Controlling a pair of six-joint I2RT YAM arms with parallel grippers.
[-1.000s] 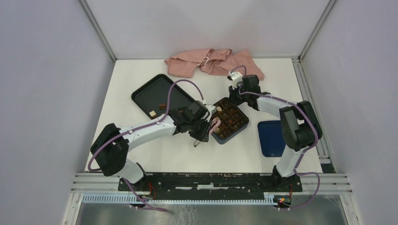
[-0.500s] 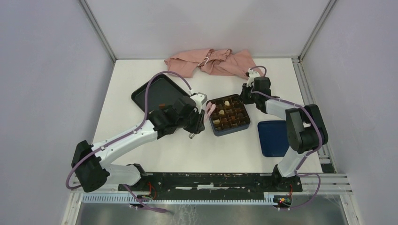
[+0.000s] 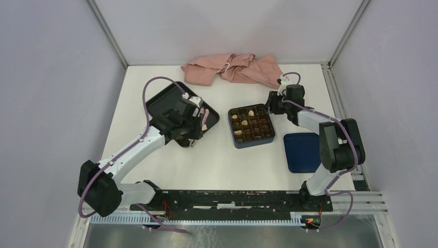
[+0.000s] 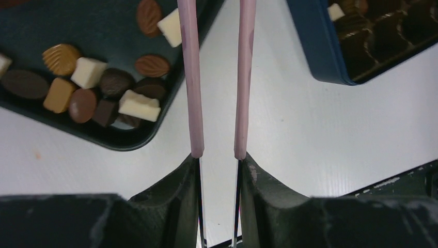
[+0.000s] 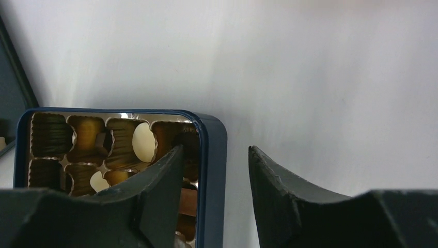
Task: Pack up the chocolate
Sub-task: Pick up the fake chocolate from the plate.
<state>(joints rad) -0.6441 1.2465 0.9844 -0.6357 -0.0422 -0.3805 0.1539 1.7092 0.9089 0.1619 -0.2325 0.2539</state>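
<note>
White table (image 3: 217, 165) between grey walls (image 3: 46, 103) — chocolate (image 4: 89, 72), box (image 5: 212, 155), pink cloth (image 3: 232, 70)

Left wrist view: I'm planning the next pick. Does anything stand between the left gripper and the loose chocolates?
Nothing visible does. The left gripper hangs empty over the corner of the tray, and the chocolates lie uncovered just beside it.

white tabletop (image 3: 217, 163) — pale grey walls (image 3: 51, 77) on three sides, aluminium rails (image 3: 107, 33) at the corners

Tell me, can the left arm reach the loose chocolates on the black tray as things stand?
Probably yes: the left hand hangs over the tray's corner, the chocolates lie just beside its fingers, nothing between.
</note>
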